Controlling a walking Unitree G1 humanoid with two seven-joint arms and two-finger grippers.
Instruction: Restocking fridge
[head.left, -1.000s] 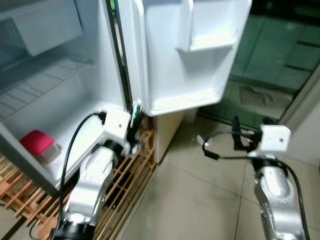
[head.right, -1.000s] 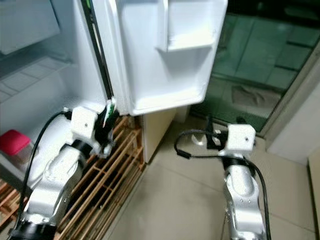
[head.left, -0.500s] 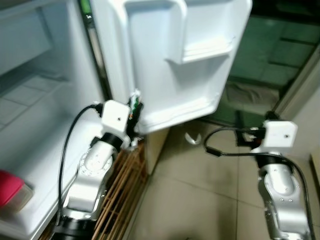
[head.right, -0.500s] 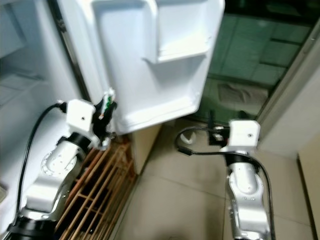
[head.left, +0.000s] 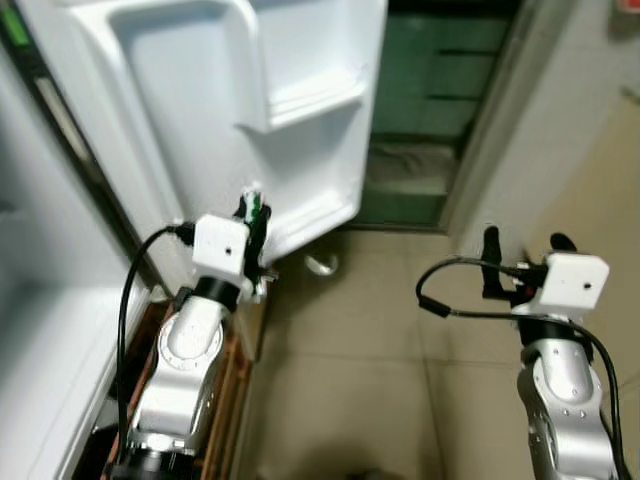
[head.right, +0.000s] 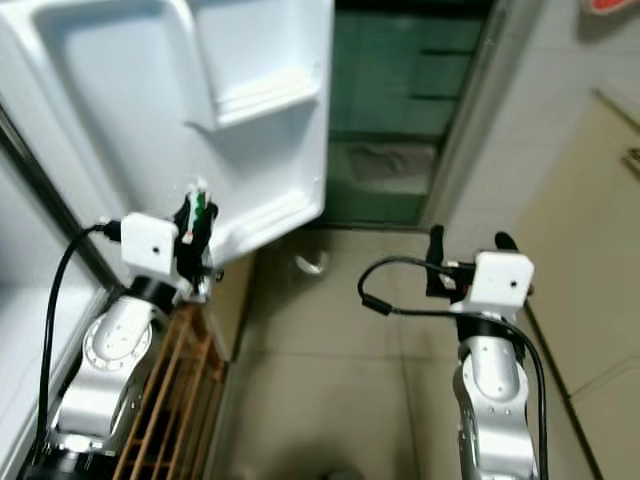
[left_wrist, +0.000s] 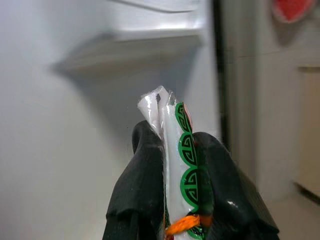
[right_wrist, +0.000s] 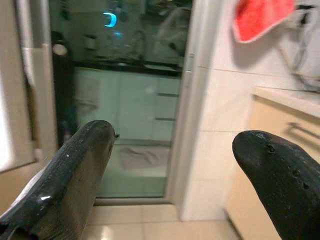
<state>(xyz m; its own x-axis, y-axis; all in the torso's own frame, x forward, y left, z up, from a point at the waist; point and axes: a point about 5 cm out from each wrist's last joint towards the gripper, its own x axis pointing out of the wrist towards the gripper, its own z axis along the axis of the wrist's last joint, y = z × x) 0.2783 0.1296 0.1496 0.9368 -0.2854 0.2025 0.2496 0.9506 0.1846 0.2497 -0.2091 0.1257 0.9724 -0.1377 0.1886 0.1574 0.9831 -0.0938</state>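
**Camera swung toward the fridge door; packet held at the door's lower edge**

Compared with half a second earlier, the head camera has turned right: the fridge interior has slid almost out of frame and a tiled wall now fills the right side. This is camera motion, not object motion.

Nearest the camera, the left gripper (head.left: 252, 205) has its fingers pressed onto a white packet with green print (left_wrist: 175, 170), which stands upright between the pads. The packet sits just beside the lower edge of the open fridge door (head.left: 200, 100). The right gripper (right_wrist: 175, 165) hangs with fingers spread wide, holding nothing, above the tiled floor (head.left: 350, 380). Farther off, the door shelf (head.left: 300, 100) projects from the inner door panel, above the packet. Beyond it lies a dark glass doorway (head.left: 430, 90).

Risk: the packet is thin and pinched low down; contact with the door edge could bend it or pull it from the pads.

Unclear: the packet's contents, its lower end, and the fridge compartments.
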